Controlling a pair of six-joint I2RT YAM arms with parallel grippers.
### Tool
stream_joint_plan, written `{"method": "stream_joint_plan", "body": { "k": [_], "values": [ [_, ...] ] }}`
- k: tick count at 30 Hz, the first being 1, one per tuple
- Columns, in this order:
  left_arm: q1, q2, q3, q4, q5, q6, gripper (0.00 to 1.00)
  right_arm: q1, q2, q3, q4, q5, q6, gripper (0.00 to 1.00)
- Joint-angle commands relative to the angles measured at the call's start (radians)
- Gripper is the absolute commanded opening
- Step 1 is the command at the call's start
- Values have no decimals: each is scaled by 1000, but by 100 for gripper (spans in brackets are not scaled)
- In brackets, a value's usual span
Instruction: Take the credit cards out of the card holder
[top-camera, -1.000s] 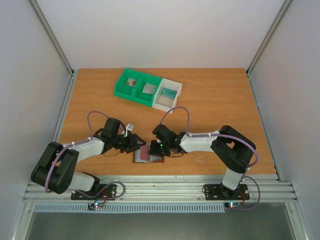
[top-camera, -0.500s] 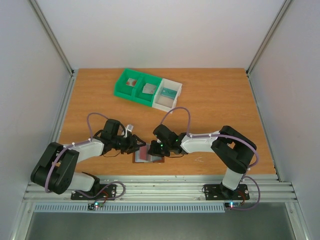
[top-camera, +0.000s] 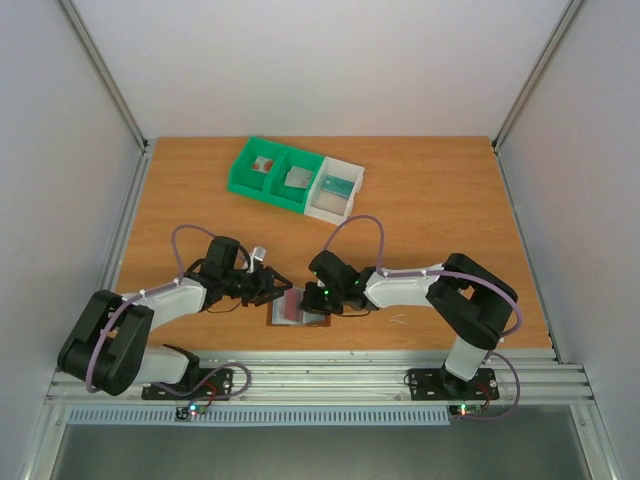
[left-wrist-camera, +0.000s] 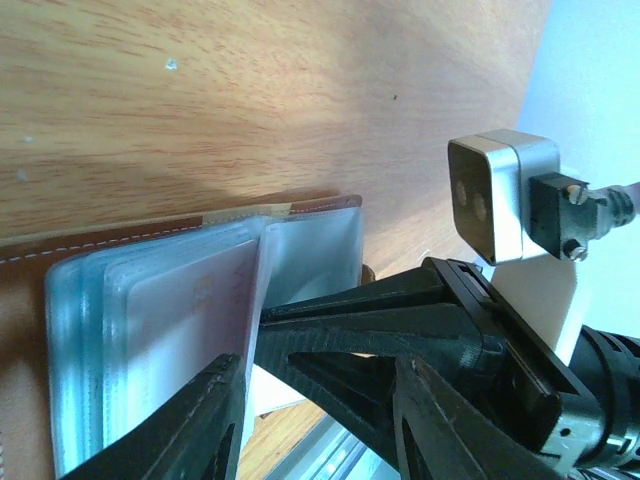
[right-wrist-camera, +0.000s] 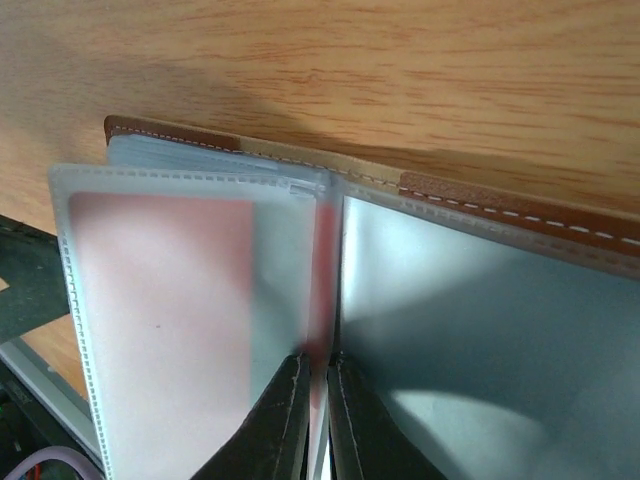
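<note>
The brown card holder (top-camera: 297, 309) lies open near the table's front edge, its clear sleeves fanned up (right-wrist-camera: 180, 300). My right gripper (right-wrist-camera: 318, 415) is shut on a thin red credit card (right-wrist-camera: 322, 250) that stands edge-on at the fold, between the sleeves. I cannot tell whether a sleeve is pinched with it. Another pink-red card (right-wrist-camera: 160, 290) shows through the left sleeve. My left gripper (left-wrist-camera: 320, 425) is open at the holder's left side. Its left finger (left-wrist-camera: 205, 425) rests against the sleeve stack (left-wrist-camera: 160, 320), and the right gripper's black body fills the gap between its fingers.
A green two-compartment bin (top-camera: 272, 172) and a joined white bin (top-camera: 336, 190) stand at the back centre, each with small flat items inside. The right arm's wrist camera (left-wrist-camera: 500, 195) sits close to my left gripper. The table's front rail is just in front of the holder.
Both arms have shifted only slightly, the right arm a little to the right. The card holder stays in place and the grips look the same.
</note>
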Motion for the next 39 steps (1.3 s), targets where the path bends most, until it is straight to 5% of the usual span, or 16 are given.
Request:
{"method": "stream_joint_plan", "body": {
  "k": [1,18,30,39],
  "values": [
    [-11,-37,18,7,8,-16,42,1,-39,-30,-59,39,2,8],
    [-20,-48,36,-70,-43,36,46,1,-34,-45,-51,46,1,6],
    [-21,67,-12,175,29,-15,49,1,-40,-61,-39,46,12,5],
    [-21,86,-14,173,28,-7,49,1,-43,-68,-36,47,16,5]
  ]
}}
